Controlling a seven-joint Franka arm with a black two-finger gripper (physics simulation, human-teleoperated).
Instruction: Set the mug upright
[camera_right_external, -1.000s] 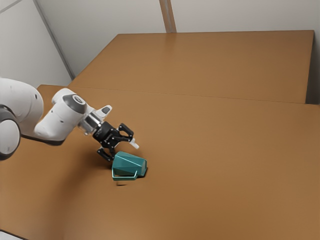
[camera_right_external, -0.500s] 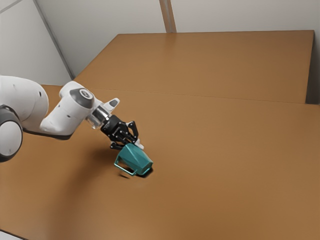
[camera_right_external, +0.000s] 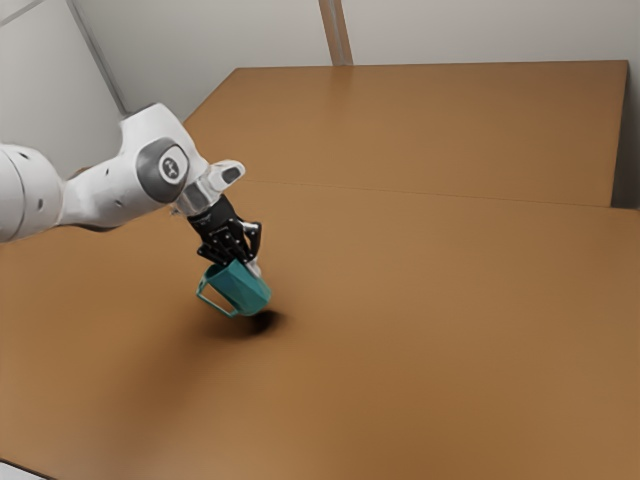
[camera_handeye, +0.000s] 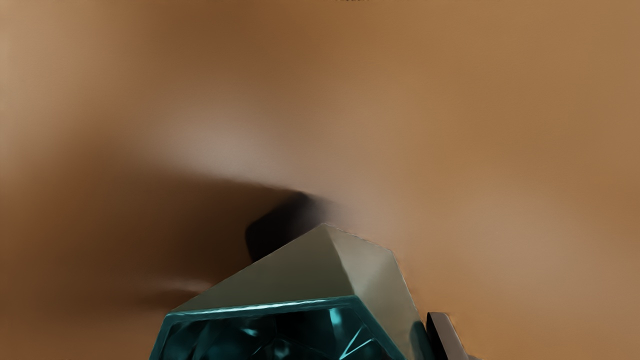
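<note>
- One teal mug (camera_right_external: 243, 290) hangs tilted beneath the gripper (camera_right_external: 238, 265), its base apparently just off the brown table (camera_right_external: 420, 320).
- Both views put its mouth end next to the gripper; in the exterior view the base slants down and toward that view's right, so the mug is not upright.
- Its handle (camera_right_external: 219, 307) faces the exterior view's left and lower edge.
- The gripper has hold of the mug near the mouth; one finger (camera_handeye: 446, 332) stands along the outside of the mug's wall, the other's contact is hidden, and exactly how far apart the two are I cannot tell.
- In the wrist view the mug's rim (camera_handeye: 260, 306) lies close to the camera, with the dark inside showing past it and the pale outer faces beyond.
- A dark shadow (camera_right_external: 263, 322) lies on the table below the base.
- The arm (camera_right_external: 110, 190) reaches in from the exterior view's left, and a pale wall (camera_right_external: 480, 30) stands behind the table.
</note>
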